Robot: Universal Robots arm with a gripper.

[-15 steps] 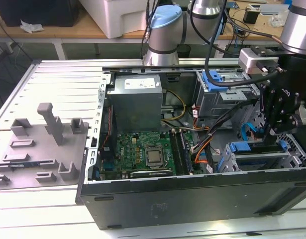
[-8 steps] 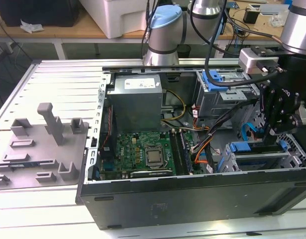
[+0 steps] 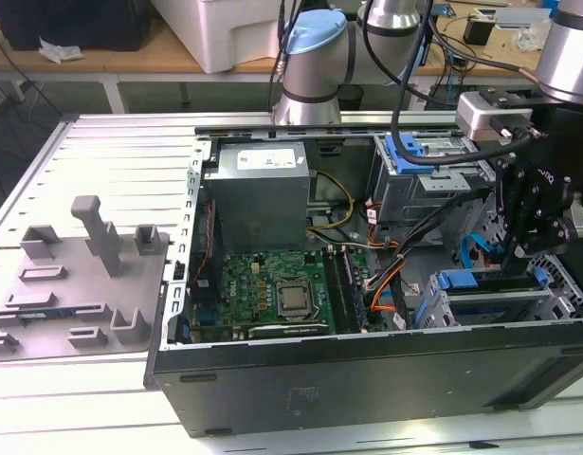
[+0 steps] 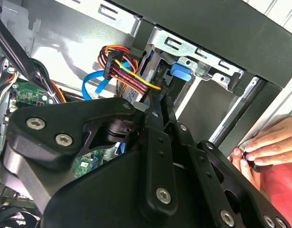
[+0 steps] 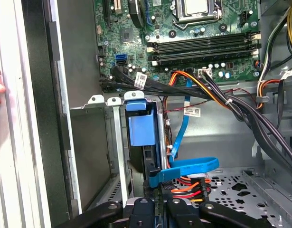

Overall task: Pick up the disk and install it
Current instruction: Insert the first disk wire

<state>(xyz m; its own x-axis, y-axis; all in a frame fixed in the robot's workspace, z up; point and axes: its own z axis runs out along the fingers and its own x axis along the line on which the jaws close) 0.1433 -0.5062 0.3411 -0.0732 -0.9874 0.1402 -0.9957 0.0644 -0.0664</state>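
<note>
The disk (image 3: 490,296), a silver drive in a blue carrier, sits in the drive cage at the front corner of the open computer case, on the exterior view's right. In the first wrist view its blue bracket (image 5: 136,129) stands upright in the cage slot. My black gripper (image 3: 520,254) hangs straight over the cage, just above the disk's upper edge. In the second wrist view the fingers (image 4: 155,142) converge to a closed tip close to the blue tab (image 4: 182,74). Whether they pinch the carrier's edge is hidden.
Bundled cables (image 5: 202,88) and a blue data cable (image 5: 188,165) run beside the cage. The motherboard (image 3: 272,294) lies mid-case, the power supply (image 3: 263,190) behind it, with a second blue carrier (image 3: 408,152) at the back. A person's hands are beyond the case's outer edge. A grey fixture (image 3: 92,275) stands on the exterior view's left.
</note>
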